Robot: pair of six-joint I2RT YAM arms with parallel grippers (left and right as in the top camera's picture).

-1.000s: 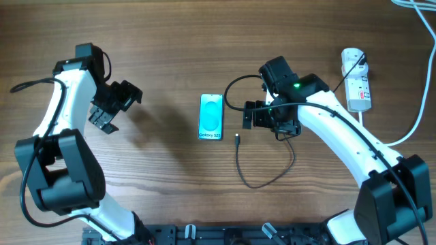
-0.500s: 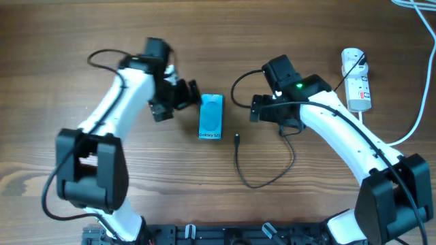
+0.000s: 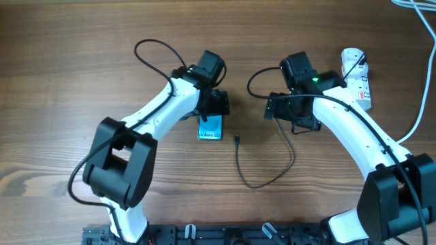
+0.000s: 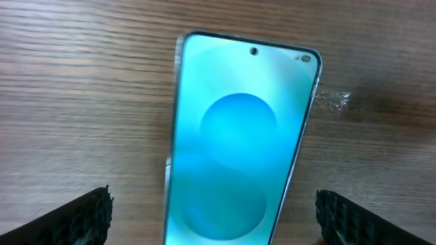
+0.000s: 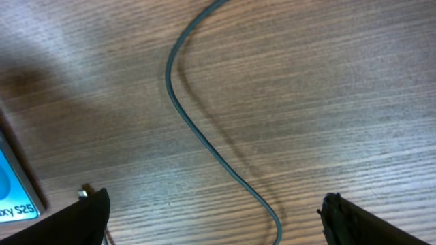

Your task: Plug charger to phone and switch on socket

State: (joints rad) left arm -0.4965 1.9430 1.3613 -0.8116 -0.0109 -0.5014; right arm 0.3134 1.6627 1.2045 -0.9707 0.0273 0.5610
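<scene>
Hovering wide open, both empty.
Left end effector (image 4: 218,216) straddles the phone (image 4: 238,136); right end effector (image 5: 218,218) should pinch the charger (image 5: 204,139) below it, close behind the plug (image 3: 237,138).

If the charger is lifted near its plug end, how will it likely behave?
Probably floppy: the charger lies in loose curves on the table, so its slack would likely sag and drag. It looks thin, so probably light, and its plug tip may swing or twist once lifted.
</scene>
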